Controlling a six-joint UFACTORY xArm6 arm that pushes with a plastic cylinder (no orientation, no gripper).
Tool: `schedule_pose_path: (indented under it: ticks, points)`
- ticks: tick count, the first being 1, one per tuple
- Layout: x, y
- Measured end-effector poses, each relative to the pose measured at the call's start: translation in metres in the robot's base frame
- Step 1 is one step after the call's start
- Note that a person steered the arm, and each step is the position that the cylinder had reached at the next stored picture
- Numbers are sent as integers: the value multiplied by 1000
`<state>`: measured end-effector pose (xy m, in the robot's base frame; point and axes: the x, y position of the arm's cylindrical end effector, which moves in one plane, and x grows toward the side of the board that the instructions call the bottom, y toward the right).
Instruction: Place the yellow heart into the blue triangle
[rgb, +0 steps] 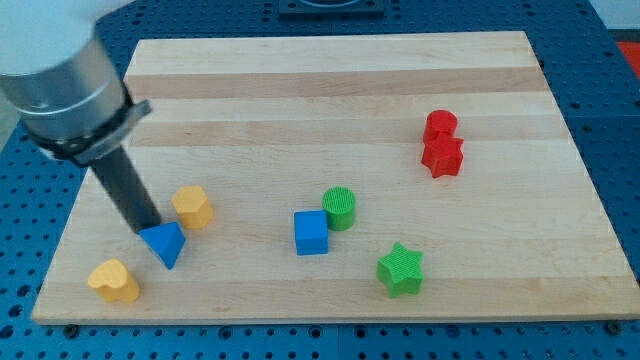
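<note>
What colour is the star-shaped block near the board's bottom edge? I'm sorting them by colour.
Green: the star block shows clearly in the camera view.

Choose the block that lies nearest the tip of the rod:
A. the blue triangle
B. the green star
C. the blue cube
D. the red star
A: my tip ends right at the upper left edge of the blue triangle, while the blue cube, green star and red star lie far off toward the view's right.

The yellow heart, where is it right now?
The yellow heart sits near the board's bottom-left corner in the view, just down-left of the blue triangle, apart from it.
</note>
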<state>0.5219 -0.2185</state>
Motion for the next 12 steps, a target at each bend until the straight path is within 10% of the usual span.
schedule_pose_path:
  ticks: [6,12]
  points:
    - [96,-70]
    - [57,1]
